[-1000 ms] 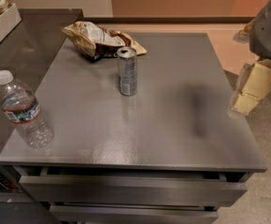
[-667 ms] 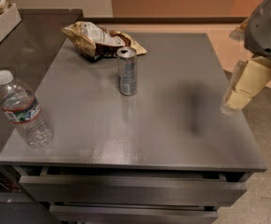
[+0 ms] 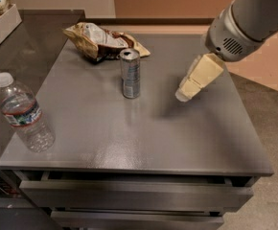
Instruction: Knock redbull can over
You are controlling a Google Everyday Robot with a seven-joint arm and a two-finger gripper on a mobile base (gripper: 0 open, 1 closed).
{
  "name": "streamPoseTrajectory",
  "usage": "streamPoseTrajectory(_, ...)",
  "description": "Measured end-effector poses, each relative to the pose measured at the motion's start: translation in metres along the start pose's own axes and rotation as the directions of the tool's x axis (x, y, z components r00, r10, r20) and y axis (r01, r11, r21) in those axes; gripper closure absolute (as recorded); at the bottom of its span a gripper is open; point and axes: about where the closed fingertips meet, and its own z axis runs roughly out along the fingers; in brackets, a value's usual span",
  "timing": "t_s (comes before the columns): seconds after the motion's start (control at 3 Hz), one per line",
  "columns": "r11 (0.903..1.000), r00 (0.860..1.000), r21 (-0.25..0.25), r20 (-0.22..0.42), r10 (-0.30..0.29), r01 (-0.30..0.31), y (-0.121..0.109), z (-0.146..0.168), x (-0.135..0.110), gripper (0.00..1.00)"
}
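Camera view: drawer fronts (image 3: 129, 195) along the bottom edge, under the grey table (image 3: 129, 143); water bottle (image 3: 24, 114) upright at lower left, near the table's front-left corner, well apart from everything else.

Mid-frame: redbull can (image 3: 130, 74) upright, pull-tab top up, left of centre; gripper (image 3: 183, 95) to its right, apart from the can, hanging tilted above the table top, tip pointing down-left, its shadow on the surface beneath; nothing held; open or closed: cannot tell.

Farther back: crumpled snack bag (image 3: 100, 42) close behind the can toward upper left, contact not discernible; white bin (image 3: 0, 28) at the upper-left corner.

Judgement: approach phase; no contact yet; can not tipped.

To do it well: bring the tip level with the can's upper part; sweep leftward across the frame; strike high on the wall so it topples rather than slides; keep the push line off the bag, which might prop the can; the bottle lies out of the path.
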Motion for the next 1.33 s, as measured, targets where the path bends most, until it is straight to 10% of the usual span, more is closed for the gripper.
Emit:
streamPoseTrajectory(0.67, 0.9979, 0.989, -0.019, 0.134, 0.064, -0.062, -0.007, 0.055, -0.037, 0.0)
streamPoseTrajectory(1.33, 0.992, 0.949, -0.109, 0.301, 0.095, -0.064, 0.001, 0.095, -0.097, 0.0)
